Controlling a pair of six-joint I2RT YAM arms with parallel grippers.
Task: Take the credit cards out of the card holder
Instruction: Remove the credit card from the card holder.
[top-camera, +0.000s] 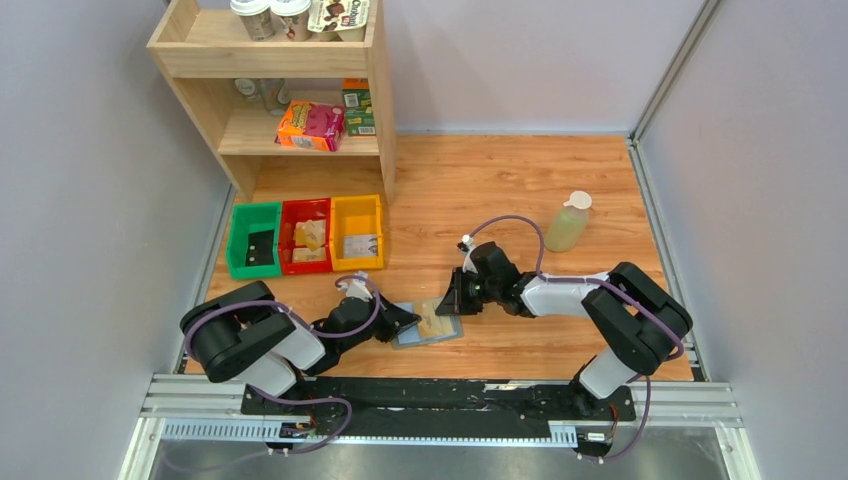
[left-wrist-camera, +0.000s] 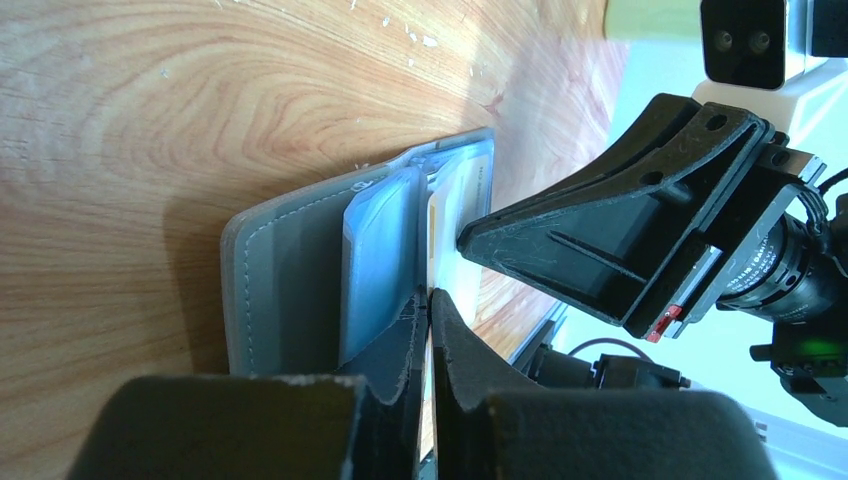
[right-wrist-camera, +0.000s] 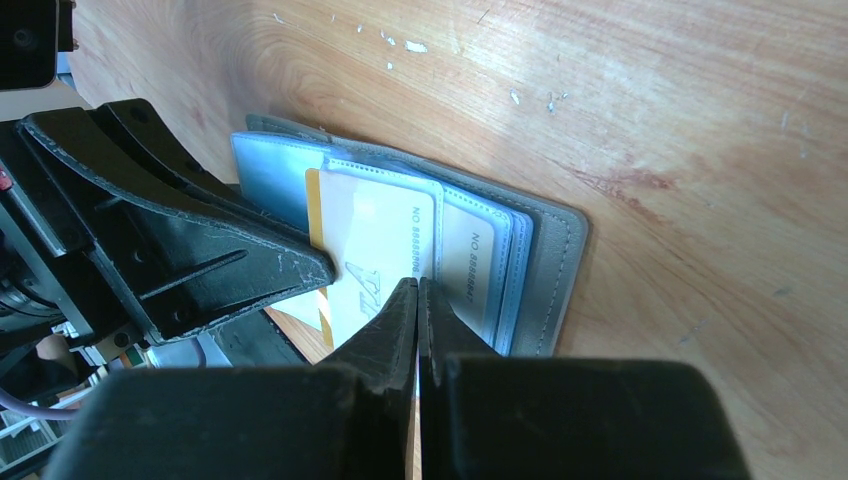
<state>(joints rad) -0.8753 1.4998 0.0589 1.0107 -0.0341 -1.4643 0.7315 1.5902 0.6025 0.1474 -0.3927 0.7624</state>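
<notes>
The grey card holder (top-camera: 408, 338) lies open on the wooden floor between both arms. It also shows in the left wrist view (left-wrist-camera: 280, 280) and the right wrist view (right-wrist-camera: 560, 260). A credit card (right-wrist-camera: 370, 240), pale with a yellow edge, sticks partly out of a clear sleeve. Its yellow edge shows in the left wrist view (left-wrist-camera: 432, 225). My left gripper (left-wrist-camera: 428, 296) is shut on that yellow edge and shows in the top view (top-camera: 403, 319). My right gripper (right-wrist-camera: 418, 283) is shut on the sleeve edge of the holder's right half and shows in the top view (top-camera: 452, 302). A second card (right-wrist-camera: 480, 270) sits in the sleeve behind.
Green (top-camera: 254, 240), red (top-camera: 306, 236) and yellow (top-camera: 358, 232) bins stand at the back left below a wooden shelf (top-camera: 380, 90) with boxes and cups. A pale green bottle (top-camera: 568, 222) stands at the back right. Grey walls close in both sides.
</notes>
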